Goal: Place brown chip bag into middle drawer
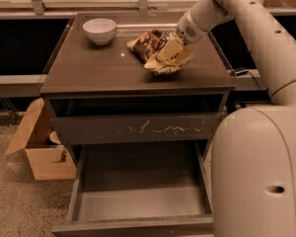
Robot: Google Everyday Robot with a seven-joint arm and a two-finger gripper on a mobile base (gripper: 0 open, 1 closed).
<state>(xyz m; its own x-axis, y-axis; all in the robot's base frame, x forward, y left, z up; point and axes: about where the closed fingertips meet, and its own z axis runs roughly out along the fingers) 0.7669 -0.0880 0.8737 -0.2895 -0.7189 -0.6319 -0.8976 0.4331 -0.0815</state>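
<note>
The brown chip bag (147,44) lies crumpled on the cabinet top (89,73), right of centre. My gripper (169,56) is at the end of the white arm, down on the bag's right side and touching it. The bag's right part is hidden under the gripper. The middle drawer (138,201) is pulled out, with a plain front panel and a light grey floor, and nothing lies in it. It is well below and in front of the bag.
A white bowl (99,30) stands at the back left of the cabinet top. The drawer with pale scratch marks (138,129) is closed above the open one. An open cardboard box (42,149) sits on the floor at the left. My white base (259,177) fills the right foreground.
</note>
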